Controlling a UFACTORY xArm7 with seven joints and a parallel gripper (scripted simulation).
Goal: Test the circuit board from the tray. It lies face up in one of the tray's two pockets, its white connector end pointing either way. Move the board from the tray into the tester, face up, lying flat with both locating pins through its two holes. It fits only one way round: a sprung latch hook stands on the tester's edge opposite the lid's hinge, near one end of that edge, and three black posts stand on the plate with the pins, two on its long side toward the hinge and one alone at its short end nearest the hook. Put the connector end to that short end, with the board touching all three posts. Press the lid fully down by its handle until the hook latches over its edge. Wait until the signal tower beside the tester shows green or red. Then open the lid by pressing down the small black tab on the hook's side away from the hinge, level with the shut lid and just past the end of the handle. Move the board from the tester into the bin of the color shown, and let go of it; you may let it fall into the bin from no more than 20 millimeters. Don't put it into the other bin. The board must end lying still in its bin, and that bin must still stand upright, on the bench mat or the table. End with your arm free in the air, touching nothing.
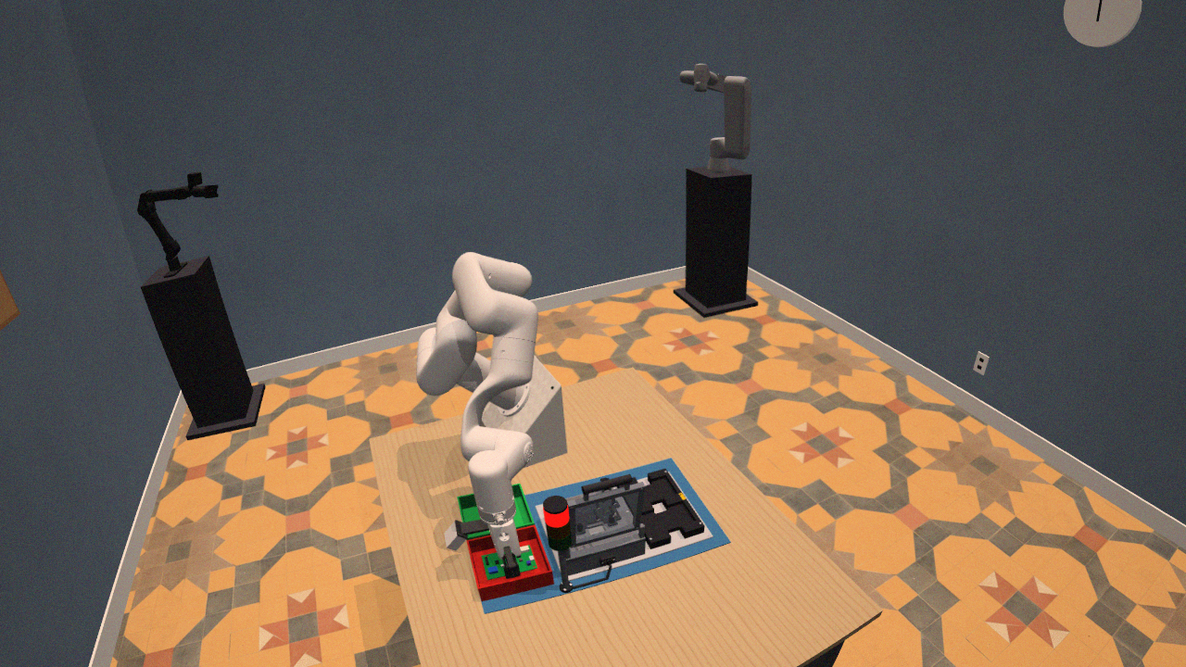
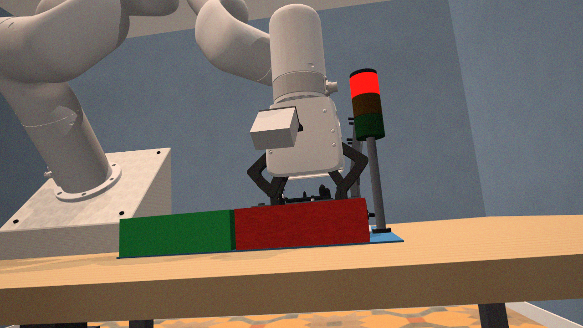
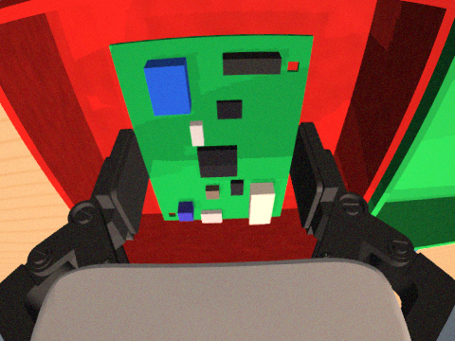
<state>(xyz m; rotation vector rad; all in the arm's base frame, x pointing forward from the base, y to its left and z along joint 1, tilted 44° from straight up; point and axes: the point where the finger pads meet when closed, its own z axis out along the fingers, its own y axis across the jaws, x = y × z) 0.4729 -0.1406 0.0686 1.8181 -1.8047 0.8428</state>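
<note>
My gripper [image 3: 217, 147] reaches down into the red bin [image 3: 222, 7] and is shut on the long sides of the green circuit board [image 3: 215, 133]. The board lies face up and level, low inside the bin, with its white connector end toward my wrist. I cannot tell whether it touches the bin floor. In the side view my fingers [image 2: 307, 195] dip behind the wall of the red bin [image 2: 301, 223], which hides the board. The signal tower [image 2: 365, 104] shows red. From above, my gripper [image 1: 507, 568] is over the red bin [image 1: 504, 578].
The green bin stands right next to the red one, toward the arm's base. The signal tower [image 1: 557, 518], the tester [image 1: 600, 531] and the black tray [image 1: 672, 514] stand in a row to the right on the blue mat.
</note>
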